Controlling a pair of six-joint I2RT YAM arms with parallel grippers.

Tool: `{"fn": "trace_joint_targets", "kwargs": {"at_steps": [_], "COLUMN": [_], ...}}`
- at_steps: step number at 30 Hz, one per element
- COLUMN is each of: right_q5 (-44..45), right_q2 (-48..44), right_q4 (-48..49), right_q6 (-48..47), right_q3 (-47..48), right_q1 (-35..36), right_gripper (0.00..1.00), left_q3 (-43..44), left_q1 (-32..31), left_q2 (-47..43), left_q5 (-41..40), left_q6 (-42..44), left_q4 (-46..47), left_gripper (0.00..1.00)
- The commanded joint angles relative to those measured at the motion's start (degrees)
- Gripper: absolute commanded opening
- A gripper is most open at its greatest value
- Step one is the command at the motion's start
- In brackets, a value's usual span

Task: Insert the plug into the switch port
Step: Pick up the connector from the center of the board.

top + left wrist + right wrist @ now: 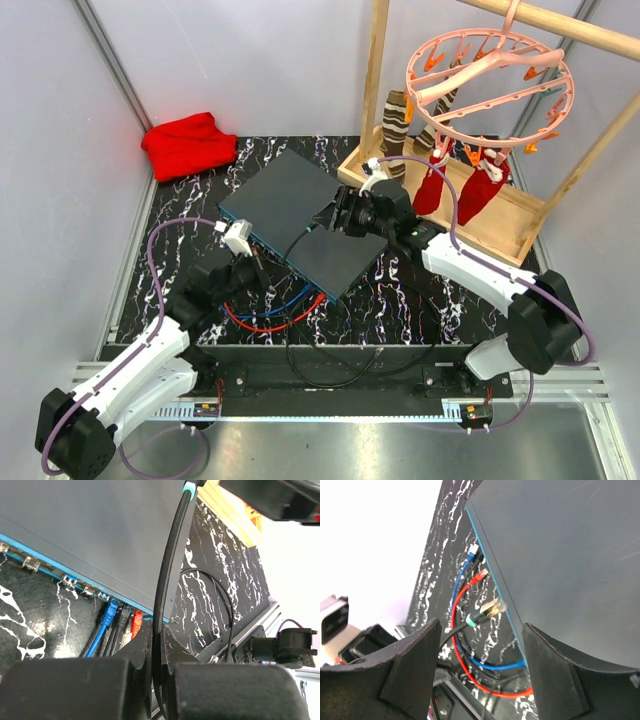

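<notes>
The switch [290,195] is a flat dark grey box on the marbled table, with its teal front edge [50,565] facing my left arm. It also shows in the right wrist view [570,555]. My left gripper [250,262] is shut on a black braided cable [167,570], below the switch's front edge. The cable rises to a teal collar [188,487]. Its gold plug [494,607] hangs in the air just off the teal edge, seen between my right fingers. My right gripper [335,215] is open and empty above the switch top.
Blue [107,615], black and red [136,622] plugs sit in ports on the front edge, and their cables loop on the table [265,315]. A red cloth [188,143] lies at the back left. A wooden rack [500,210] with a pink hanger [490,85] stands at the back right.
</notes>
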Motion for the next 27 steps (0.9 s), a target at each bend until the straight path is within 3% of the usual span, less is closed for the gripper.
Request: {"fn": "trace_joint_targets", "kwargs": {"at_steps": [1,9,12,19,20,21,22,25,27], "right_q5": [-1.0,-2.8,-4.0,-6.5,-6.7,-7.1,-7.2,-7.2,-6.6], "right_q2": [2.6,5.1,5.4,6.3,6.3,6.3,6.0,5.2,4.5], "right_q4": [6.6,11.6,12.8,15.7,15.7,15.7,15.7,13.5,9.6], "right_q6": [5.9,9.9,10.5,12.4,12.4,12.6,12.6,12.7,12.2], "right_q3": [0.7,-1.7,-2.2,-3.2,-3.2,-3.2,-3.5,-3.1,-2.3], "right_q1": [-0.4,-1.9,-2.3,-2.9,-2.9,-2.9,-3.0,-2.9,-2.9], "right_gripper": [0.73,0.63,0.53,0.2,0.1,0.06,0.0,0.0,0.0], "left_q3": [-0.5,-0.6,-0.9,-1.2,-1.3,-1.3,-1.3,0.9,4.0], "left_q1": [0.0,0.0,-0.1,0.0,-0.1,0.0,0.0,-0.1,-0.1], "left_q2": [-1.0,-1.1,-1.0,0.2,0.2,0.1,0.1,-0.3,-0.4], "left_q5": [2.6,4.0,4.3,5.3,5.2,4.8,4.6,1.1,-3.0], "left_q6": [-0.3,0.2,0.1,0.2,0.3,0.5,1.4,6.0,9.7], "left_q4": [5.5,6.6,7.5,8.2,8.4,8.2,8.1,4.4,-0.1], "left_gripper": [0.0,0.0,0.0,0.0,0.0,0.0,0.04,0.36,0.51]}}
